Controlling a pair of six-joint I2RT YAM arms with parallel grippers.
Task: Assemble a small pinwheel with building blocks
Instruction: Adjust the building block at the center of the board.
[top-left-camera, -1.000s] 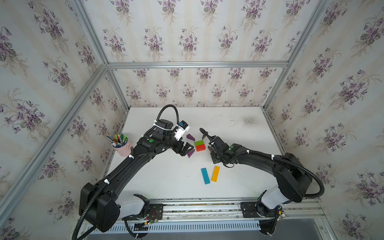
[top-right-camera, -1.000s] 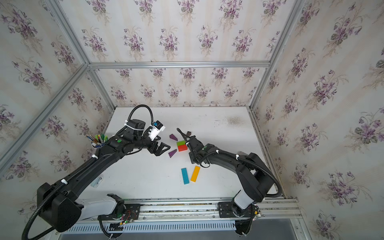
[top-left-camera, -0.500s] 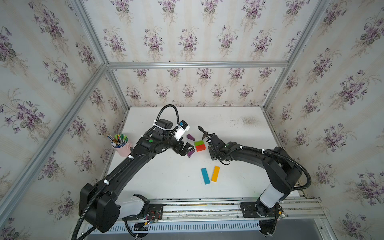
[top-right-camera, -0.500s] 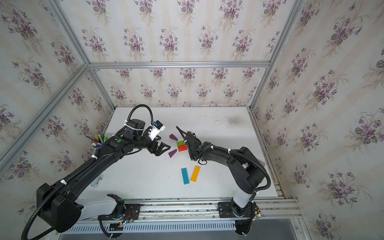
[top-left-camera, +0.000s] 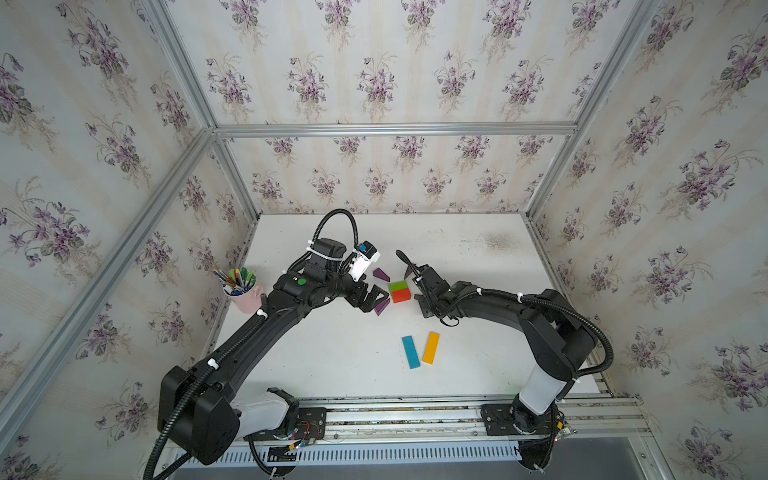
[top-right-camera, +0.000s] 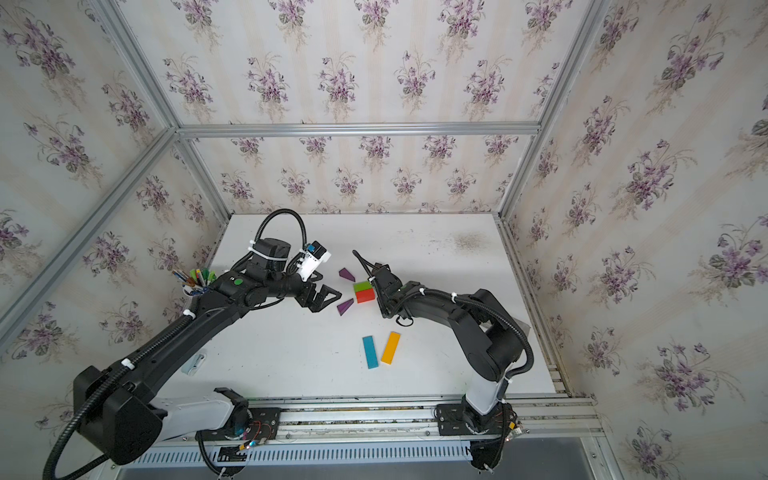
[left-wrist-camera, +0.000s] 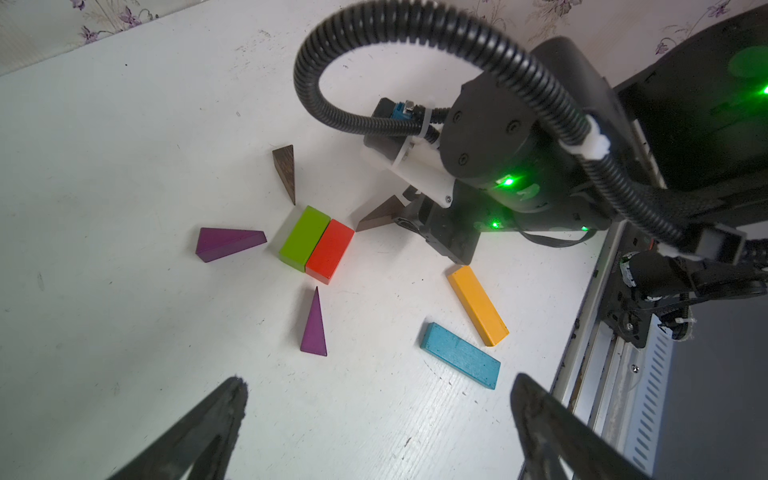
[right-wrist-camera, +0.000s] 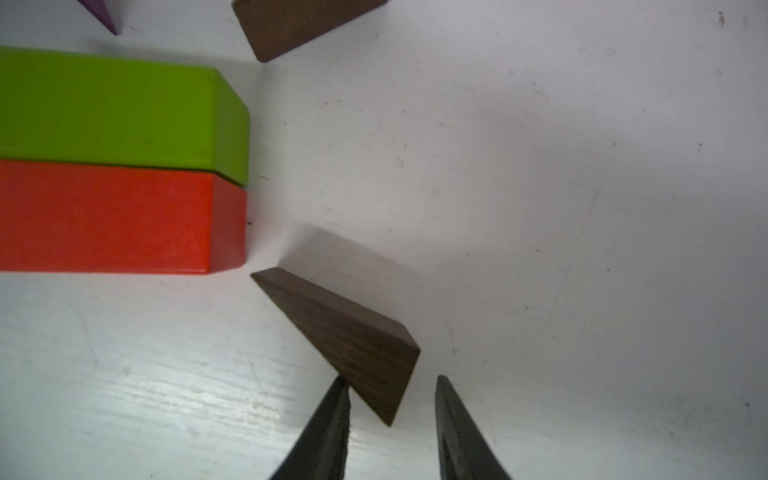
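pinwheel (top-left-camera: 400, 291): about two-thirds built by our read. it sits mid white table (top-left-camera: 332, 365), between the two grippers.

done: hub (left-wrist-camera: 319, 244) is in, green block (left-wrist-camera: 305, 237) and red block (left-wrist-camera: 330, 249) flush side by side. three blades lie flat around it, tips toward it, small gaps: purple wedge a (left-wrist-camera: 228, 243), purple wedge b (left-wrist-camera: 314, 328), brown wedge a (left-wrist-camera: 286, 172).

in hand: brown wedge b (right-wrist-camera: 353, 345), flat on the table, tip just off the red block's corner. right gripper (right-wrist-camera: 390, 382) straddles its broad end, jaws partway apart. one finger (right-wrist-camera: 328, 419) touches the wood; we see a sliver of table between the other finger and the wedge, so we don't call it clamped.

left gripper (left-wrist-camera: 380, 386): jaws spread wide, nothing in them, just beside purple wedge b in both top views.

left to do, as we judge it: settle that fourth blade, then the stick. blue bar (left-wrist-camera: 460, 355) and orange bar (left-wrist-camera: 478, 305) lie loose near each other on the robot-base side of the hub, not joined and not set against it.

count: 1 green, 1 red, 2 purple, 2 brown, 1 blue, 1 orange, so 8 pieces, all in view. 2 grippers. 1 pink cup (top-left-camera: 245, 297) on the left arm's side holding pens (top-left-camera: 237, 276), too bunched for us to count; not part of the build.
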